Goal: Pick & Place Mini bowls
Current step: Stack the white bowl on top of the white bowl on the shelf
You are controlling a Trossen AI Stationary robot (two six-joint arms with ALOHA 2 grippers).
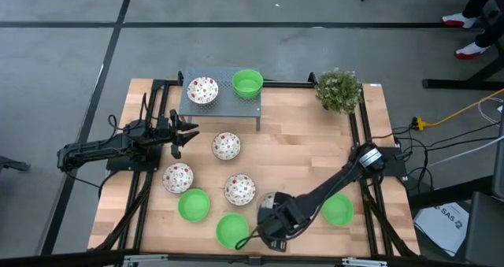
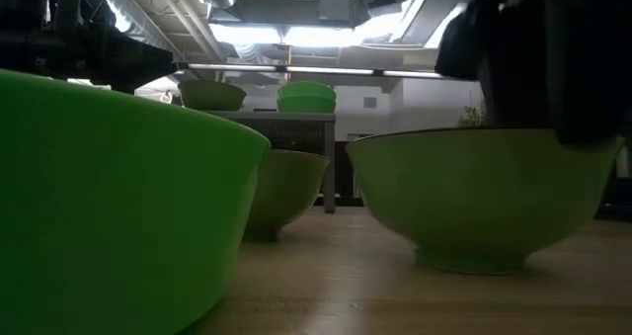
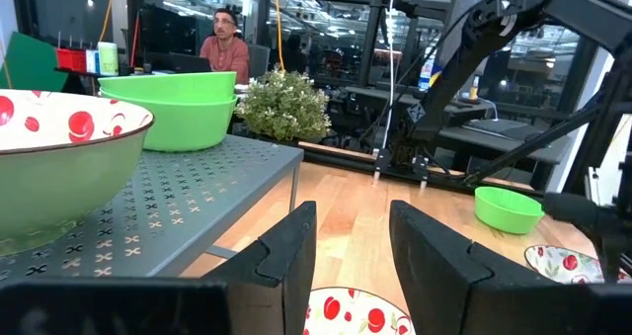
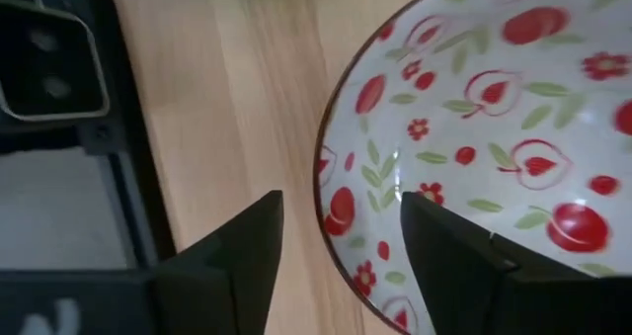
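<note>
Mini bowls stand upright on the wooden table: three plain green ones [image 1: 194, 205] [image 1: 232, 230] [image 1: 337, 209] near the front, and patterned ones [image 1: 226, 146] [image 1: 178, 177] [image 1: 239, 189]. A fourth patterned bowl [image 1: 270, 202] sits under my right gripper [image 1: 272, 220]. That gripper is open and points down. Its fingers [image 4: 242, 261] stand astride the bowl's rim [image 4: 323, 192], one outside and one over the inside; no touch shows. A grey shelf [image 1: 220, 108] carries a patterned bowl [image 1: 202, 90] and a stack of two green bowls [image 1: 247, 83]. My left gripper [image 1: 189, 133] [image 3: 353, 251] is open beside the shelf.
A bushy potted plant [image 1: 339, 90] stands at the table's far right corner. The grey shelf [image 3: 197, 192] stands on legs over the table's far middle. Bare wood [image 1: 307, 149] lies between the shelf and the right arm. A person [image 3: 225, 48] sits in the room beyond.
</note>
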